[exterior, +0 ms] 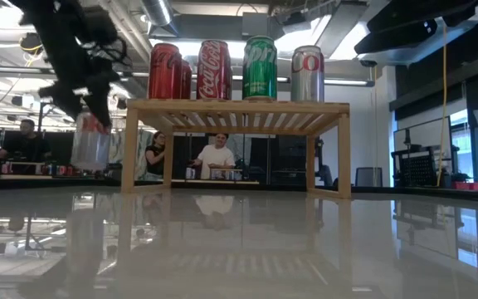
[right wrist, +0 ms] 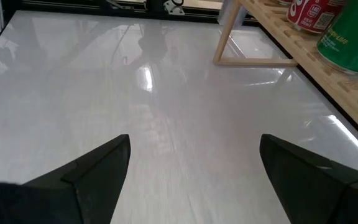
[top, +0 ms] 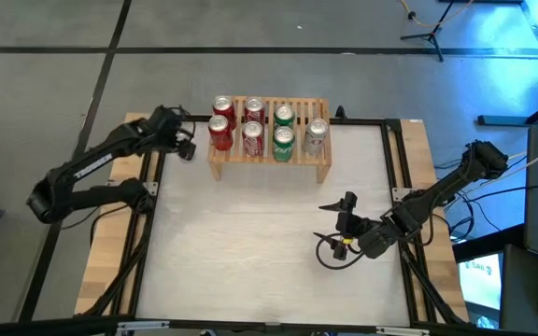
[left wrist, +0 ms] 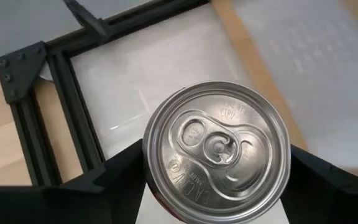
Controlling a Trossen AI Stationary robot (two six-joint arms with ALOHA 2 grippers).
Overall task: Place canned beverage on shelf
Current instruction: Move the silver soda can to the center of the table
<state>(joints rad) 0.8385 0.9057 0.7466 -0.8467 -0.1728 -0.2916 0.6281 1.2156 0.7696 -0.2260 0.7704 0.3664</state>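
Note:
The shelf (top: pixel 269 161) of pale wood stands at the table's far middle on its side legs, and several cans stand upright on its slatted top (exterior: pixel 239 106): red ones (exterior: pixel 214 71), green ones (exterior: pixel 260 68) and a silver one (exterior: pixel 307 73). My left gripper (top: pixel 187 142) is just left of the shelf, shut on a silver-topped can (left wrist: pixel 216 149), which shows blurred below the fingers in the low view (exterior: pixel 90 143). My right gripper (top: pixel 344 217) hangs open over the table's right near part, its fingers (right wrist: pixel 194 155) wide apart with nothing between them. My left gripper pinches the can between its two fingers, one on each side of the wall just under the top rim (left wrist: pixel 149 171). The fingers slant down from above. The can stands upright, top up, and in the low view hangs clear of the table.
Black frame rails (left wrist: pixel 42 124) run along the table's edges, with a bare wooden strip (top: pixel 110 243) outside them. Open tabletop (top: pixel 250 243) lies in front of the shelf. A cable loop (top: pixel 330 257) lies by the right arm. People (exterior: pixel 217 158) sit in the room beyond the table.

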